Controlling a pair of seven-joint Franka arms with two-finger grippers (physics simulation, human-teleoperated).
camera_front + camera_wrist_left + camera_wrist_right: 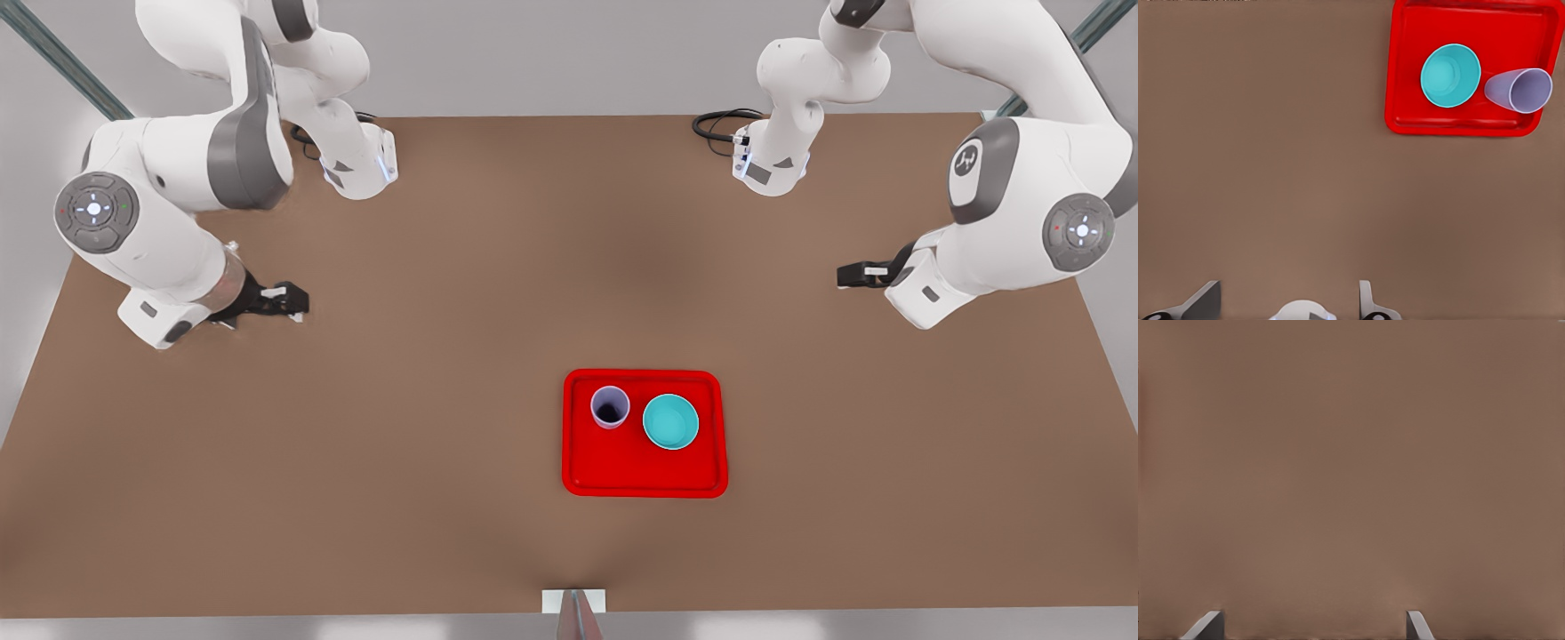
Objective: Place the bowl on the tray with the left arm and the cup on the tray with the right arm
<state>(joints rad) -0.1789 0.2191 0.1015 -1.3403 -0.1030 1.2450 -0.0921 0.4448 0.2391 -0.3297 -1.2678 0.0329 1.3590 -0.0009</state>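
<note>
The red tray (640, 462) lies on the brown table toward the front edge. On it stand the lavender cup (610, 407) and, beside it on the front view's right, the teal bowl (670, 421). The left wrist view has the tray (1418, 40), the bowl (1450, 75) and the cup (1519, 90) far ahead. My left gripper (843, 276) hovers open and empty at the front view's right, well away from the tray; its fingers (1366, 301) stand wide apart. My right gripper (298, 302) hovers open and empty at the front view's left, over bare table (1313, 627).
Both arm bases (360, 164) (772, 164) stand at the back of the table, with a looped black cable (716, 124) beside the one on the front view's right. A small white mount (573, 602) sits at the front edge.
</note>
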